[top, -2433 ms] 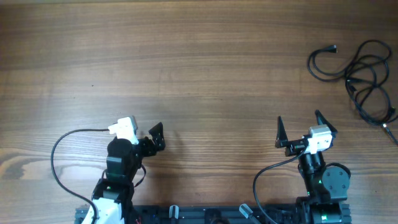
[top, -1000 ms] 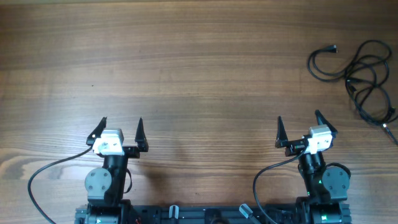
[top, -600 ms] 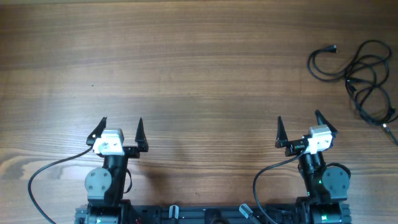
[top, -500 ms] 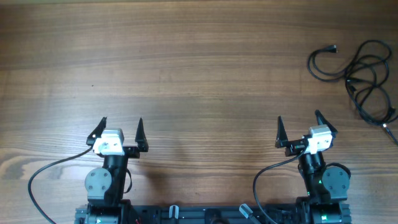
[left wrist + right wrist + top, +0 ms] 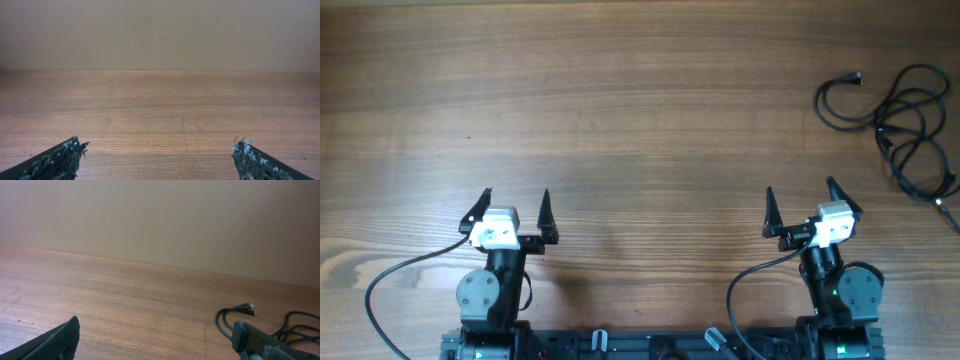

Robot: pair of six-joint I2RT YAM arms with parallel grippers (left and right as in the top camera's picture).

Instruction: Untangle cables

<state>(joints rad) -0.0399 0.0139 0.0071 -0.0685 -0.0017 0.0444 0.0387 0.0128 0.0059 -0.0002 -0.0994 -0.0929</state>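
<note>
Lying in a loose tangle, seen from overhead, the cables (image 5: pixel 905 120) sit at the bench's (image 5: pixel 640 100) far right corner. The left end effector (image 5: pixel 515 196) and right end effector (image 5: pixel 799 188) stand wide apart and hold nothing, near the front edge. The left wrist view shows spread fingers (image 5: pixel 55 162) over wood. In the right wrist view, the cables lie ahead to the right.

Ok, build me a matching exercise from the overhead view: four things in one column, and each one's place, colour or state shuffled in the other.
Things:
1. cables
2. left gripper
3. right gripper
4. table

Descriptions:
A. open and empty, near edge, robot's right side
B. brown wood grain
C. black, in loose tangled loops at the far right
D. open and empty, near edge, robot's left side

Pairs: 1-C, 2-D, 3-A, 4-B
</note>
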